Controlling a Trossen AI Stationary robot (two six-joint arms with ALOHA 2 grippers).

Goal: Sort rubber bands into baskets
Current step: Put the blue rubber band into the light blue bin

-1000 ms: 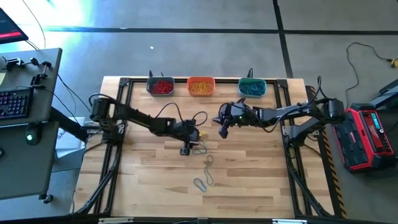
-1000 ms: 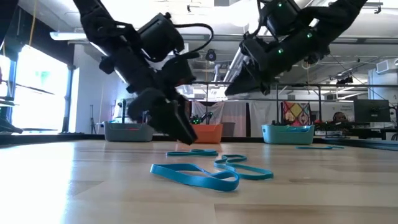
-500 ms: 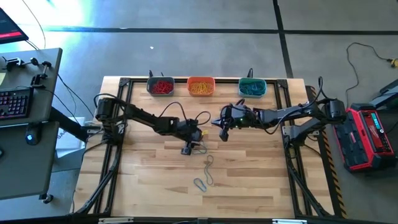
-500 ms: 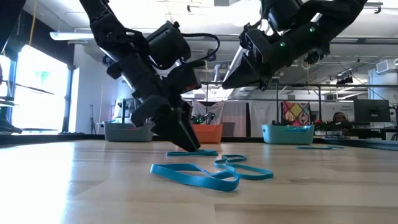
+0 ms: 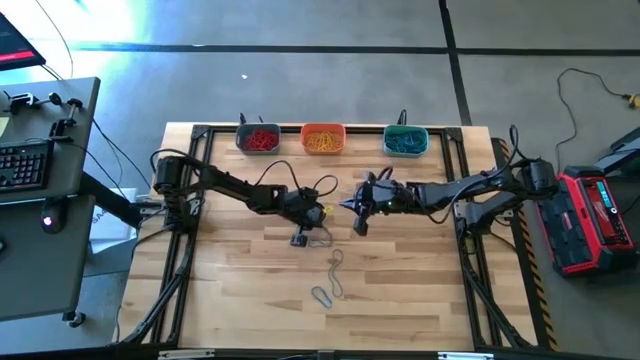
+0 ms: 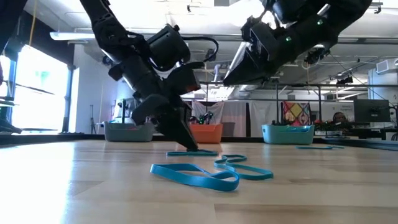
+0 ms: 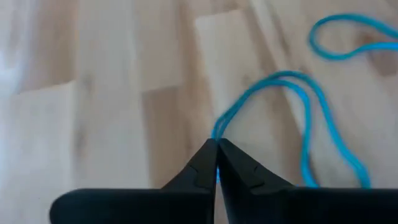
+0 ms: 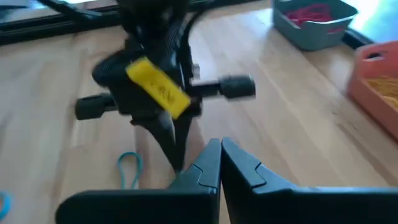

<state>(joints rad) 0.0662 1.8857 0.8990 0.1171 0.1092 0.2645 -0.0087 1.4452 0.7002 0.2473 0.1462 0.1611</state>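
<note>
My left gripper (image 7: 216, 147) is down at the table's middle (image 5: 314, 236), shut on a blue rubber band (image 7: 292, 106) that lies on the wood. Two more blue bands (image 6: 196, 175) (image 6: 245, 168) lie nearer the front edge. My right gripper (image 8: 220, 144) hovers shut and holding nothing above the table (image 6: 227, 79), just right of the left gripper (image 8: 171, 146). Along the far edge stand three baskets: a grey-blue one (image 5: 258, 138) with red bands, an orange one (image 5: 323, 138) and a teal one (image 5: 405, 140). My left gripper pinches the blue band's end (image 7: 219, 129) between its two fingertips. The fingers slant down from the table's left side. The rest of the band lies slack on the table, running away from the tips.
Black cables loop over the table behind the left gripper (image 5: 322, 186). A black frame rail (image 5: 330, 127) borders the tabletop. A further blue band (image 5: 322, 296) lies near the front edge. Bare wood spreads to the left and right of the bands.
My left gripper has shut its fingers on the end of the blue band on the table, with its tips low on the wood. My right gripper has swung a little toward the table's near edge, staying shut and raised.
</note>
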